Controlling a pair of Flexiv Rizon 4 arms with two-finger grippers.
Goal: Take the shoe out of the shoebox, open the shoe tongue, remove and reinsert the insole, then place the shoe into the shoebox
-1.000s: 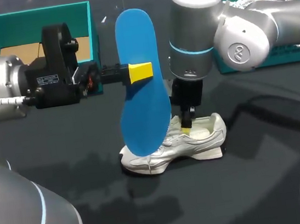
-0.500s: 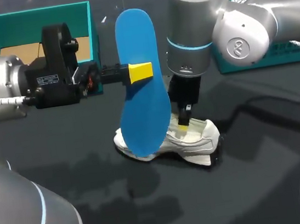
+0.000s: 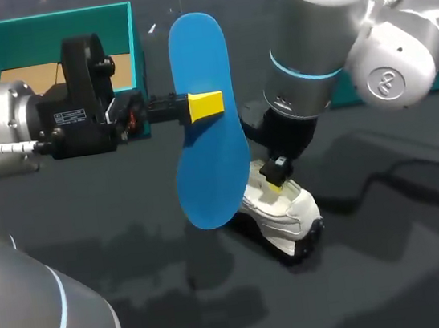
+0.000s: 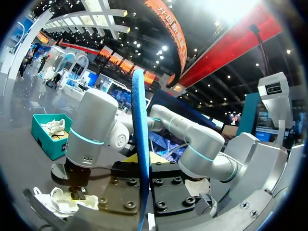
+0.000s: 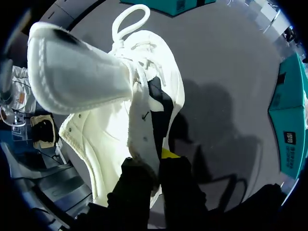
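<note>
The left pincer [image 3: 205, 105] is clenched on the blue insole [image 3: 206, 125], holding it upright in the air above the bench [image 3: 379, 272], its long edge facing the left wrist camera so that it reads there as a thin blue strip. Just behind and below the insole is the white shoe [image 3: 286, 212], held up off the bench with its front part hidden by the insole; it seems tipped to one side, though that is hard to judge from above. The right pincer [image 3: 275, 179] grasps the shoe's side wall at the opening (one finger inside, the other outside). From the right wrist the tongue [image 5: 77, 72] stands lifted away from the opening. One teal shoebox [image 3: 48, 33] sits at the bench's far left, well apart from the shoe.
</note>
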